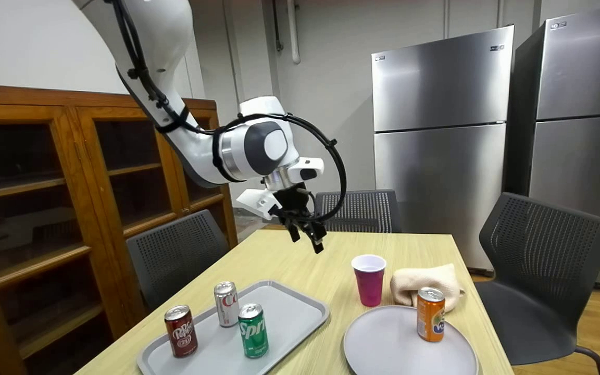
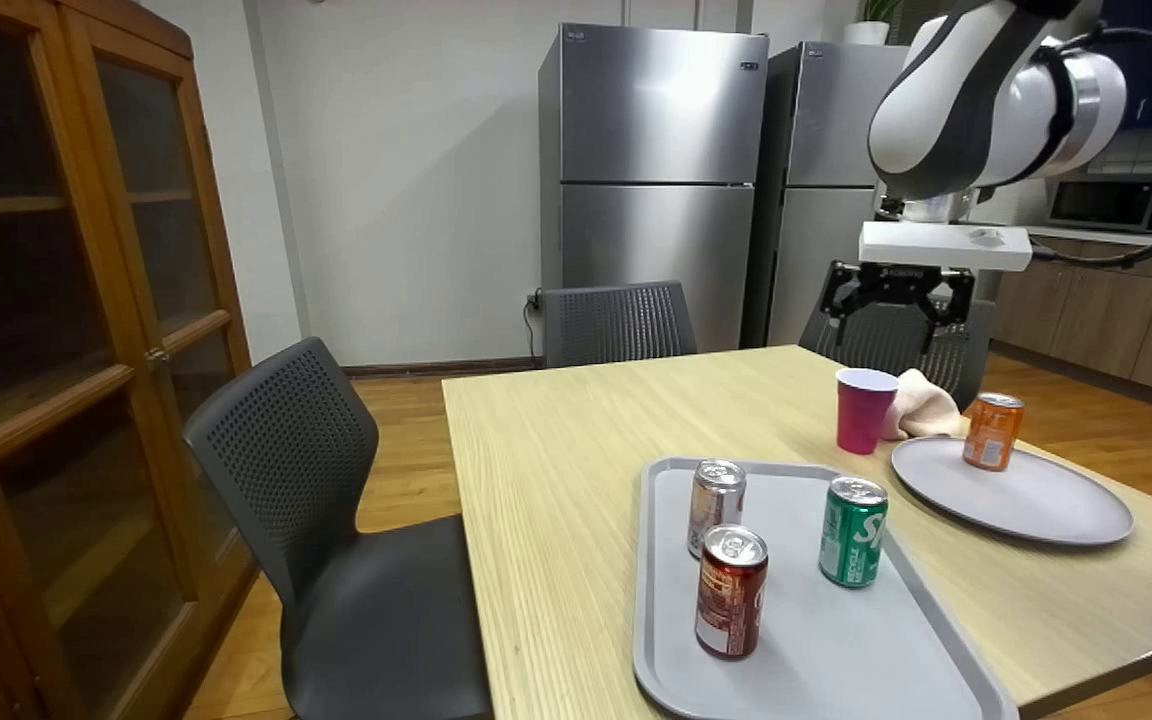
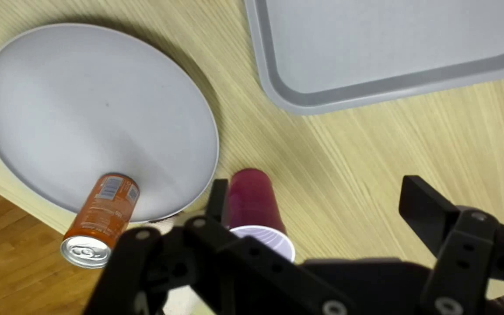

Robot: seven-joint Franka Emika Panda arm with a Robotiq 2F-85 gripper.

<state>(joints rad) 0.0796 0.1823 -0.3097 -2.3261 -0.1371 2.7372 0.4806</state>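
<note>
Gripper point(image 3: 317, 201) hangs above table point(image 1: 279, 260), pointing down, jaws spread wide; wrist view has tabletop showing btwn them, lower half of frame. Nearest thing = purple cup point(image 3: 254, 201), upright on table, pale inside. Wrist view: cup's nr bottom ctr, seen right next to jaw on frame's L, partly hidden by gripper. Both exterior views: cup's R of ctr, lower half, w/ gripper higher up & apart from it.

Pale cloth point(image 1: 427, 284) lies bunched on table, R of cup in an exterior view; can't tell if they touch. Round gray plate point(image 1: 383, 344) is at bottom R of same frame, orange can point(image 1: 430, 315) upright on it nr the edge. Wrist view: plate upper L, orange can lower L.

Gray tray point(image 1: 289, 312) is lower L to ctr in an exterior view; part of it shows upper R in wrist view. 3 cans upright on it: dark red can point(image 1: 180, 332) at L of group, silver can point(image 1: 226, 303) farther back, green can point(image 1: 253, 330) at R.

Bg, in an exterior view: wood cabinet point(image 1: 73, 156) w/ glass doors on L, 2 steel fridges point(image 1: 440, 177) upper R, dark chairs point(image 1: 545, 250) round table. Microwave point(image 2: 1101, 200) upper R in an exterior view.
</note>
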